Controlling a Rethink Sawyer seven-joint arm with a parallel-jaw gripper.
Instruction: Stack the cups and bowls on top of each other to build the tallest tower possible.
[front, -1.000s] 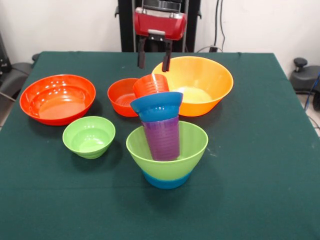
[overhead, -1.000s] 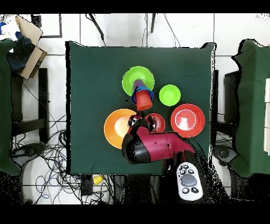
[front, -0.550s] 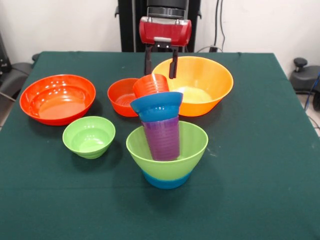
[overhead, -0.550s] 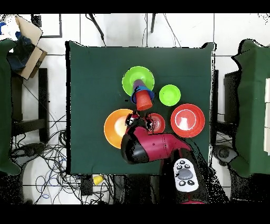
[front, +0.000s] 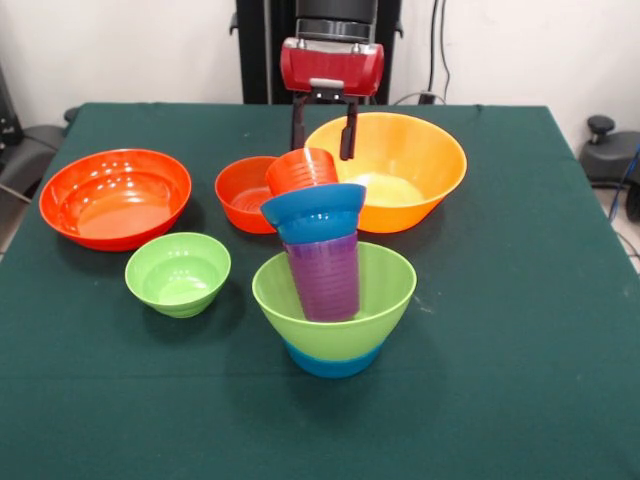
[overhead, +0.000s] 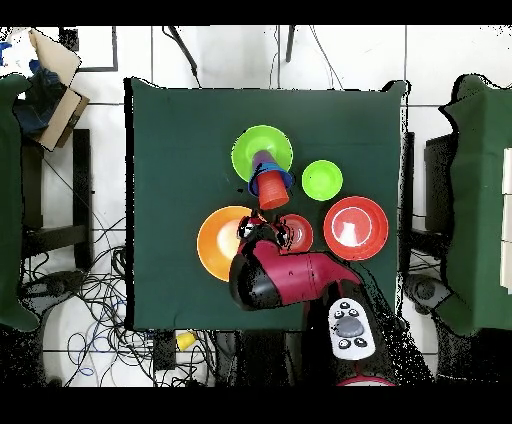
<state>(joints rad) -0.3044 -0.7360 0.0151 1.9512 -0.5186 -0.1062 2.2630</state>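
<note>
The tower stands at the table's middle: a light green bowl (front: 385, 285) (overhead: 250, 146) nested on a light blue bowl (front: 332, 362), a purple cup (front: 325, 280) leaning in it, a dark blue bowl (front: 315, 210) (overhead: 284, 181) on that, and an orange-red cup (front: 300, 170) (overhead: 273, 191) on top. My gripper (front: 322, 150) hangs open and empty just behind the tower's top, above the gap between the medium red-orange bowl (front: 238, 192) and the large yellow-orange bowl (front: 410, 165) (overhead: 217, 243). A small light green bowl (front: 178, 272) (overhead: 322, 179) and a large red-orange bowl (front: 115, 197) (overhead: 356, 227) sit apart.
The dark green table (front: 520, 330) drops off at its edges on all sides. A black chair base (front: 605, 150) stands off the right edge. Beside the table lies a cardboard box (overhead: 55, 85) on a cloth-covered surface.
My gripper has barely moved, staying just behind the tower's top. The bowls and cups have not moved.
</note>
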